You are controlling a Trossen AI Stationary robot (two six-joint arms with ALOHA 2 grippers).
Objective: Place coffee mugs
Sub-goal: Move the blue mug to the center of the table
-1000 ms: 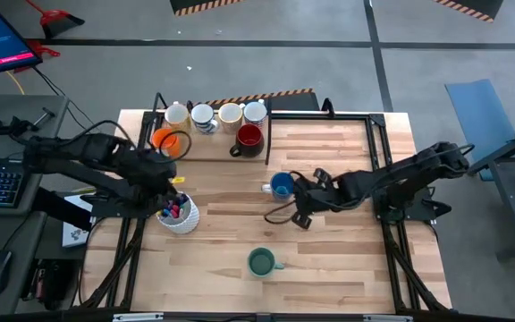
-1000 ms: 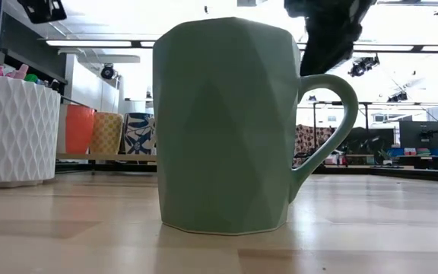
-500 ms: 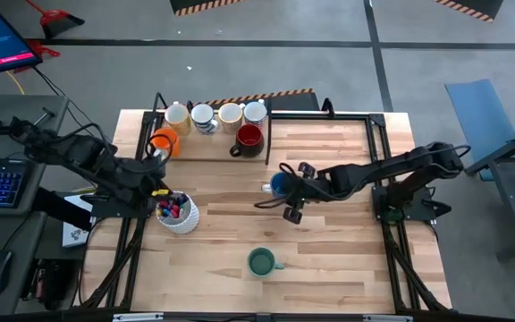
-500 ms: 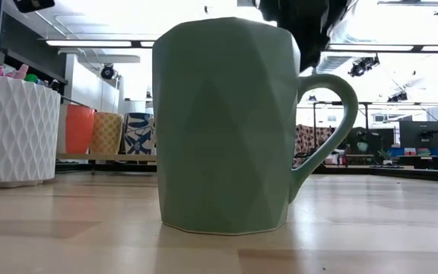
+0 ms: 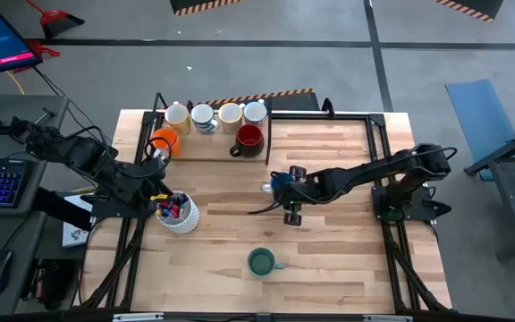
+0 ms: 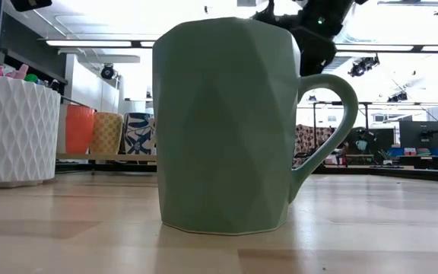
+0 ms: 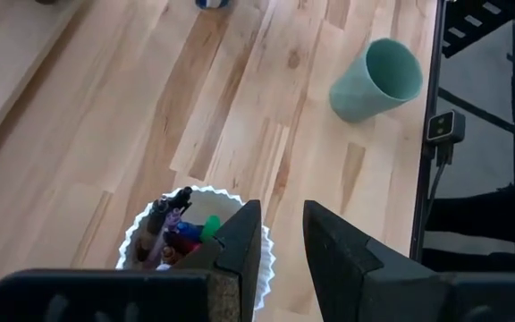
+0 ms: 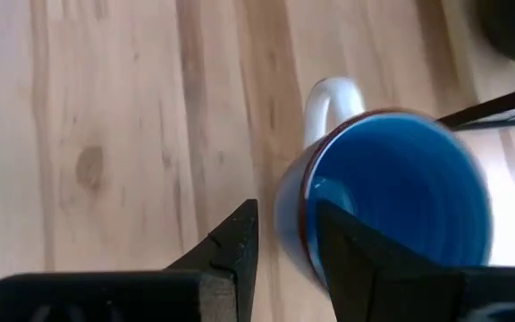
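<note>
A blue mug (image 5: 279, 182) (image 8: 401, 197) stands upright mid-table, its white handle (image 8: 329, 98) toward the left edge. My right gripper (image 5: 284, 190) (image 8: 286, 228) is open right over its rim, one finger above the inside and one outside the wall. A green mug (image 5: 261, 262) (image 6: 219, 129) stands near the front edge. Orange (image 5: 163, 140), dark red (image 5: 249, 137) and several pale mugs (image 5: 216, 114) sit on a board at the far left. My left gripper (image 5: 157, 177) (image 7: 280, 233) hovers open and empty over the pen holder (image 5: 179, 215). My right gripper comes slanting down from the table's right onto the blue mug's rim beside the handle (image 8: 300, 210), its fingers on either side of the wall. Whether they touch the mug, I cannot tell.
The white pen holder (image 7: 195, 237) with markers stands at the left, near my left gripper. Black frame rails (image 5: 378, 152) run along the table's sides. Bare wood lies between the blue mug and the green mug (image 7: 378, 80).
My left gripper has barely moved, staying over the pen holder. My right gripper has gone left and down toward the blue mug while rolling. No mug has moved.
</note>
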